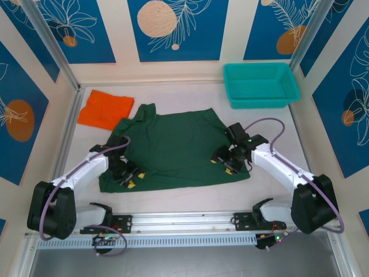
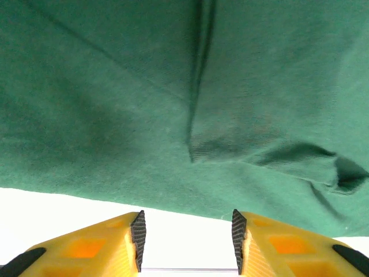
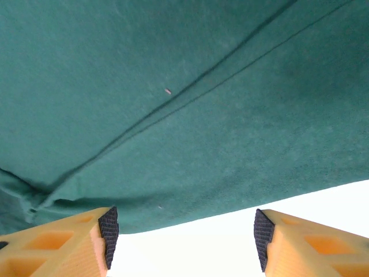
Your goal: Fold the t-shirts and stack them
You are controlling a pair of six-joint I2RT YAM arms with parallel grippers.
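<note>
Count: two shirts, with one dark forest-green cloth t-shirt (image 1: 173,147) spread flat mid-tabletop (image 1: 190,199) and one bright orange cloth t-shirt (image 1: 105,108) folded at the far left; also one teal plastic mesh basket (image 1: 262,103) far right. My left arm (image 1: 86,167) and right arm (image 1: 282,167) are bent low at the green shirt's near hem, left gripper (image 2: 187,231) toward its left corner, right gripper (image 3: 183,231) toward its right, both with jaws apart and nothing clamped. White tabletop, walled by blue leaf-print panels (image 1: 179,29).
</note>
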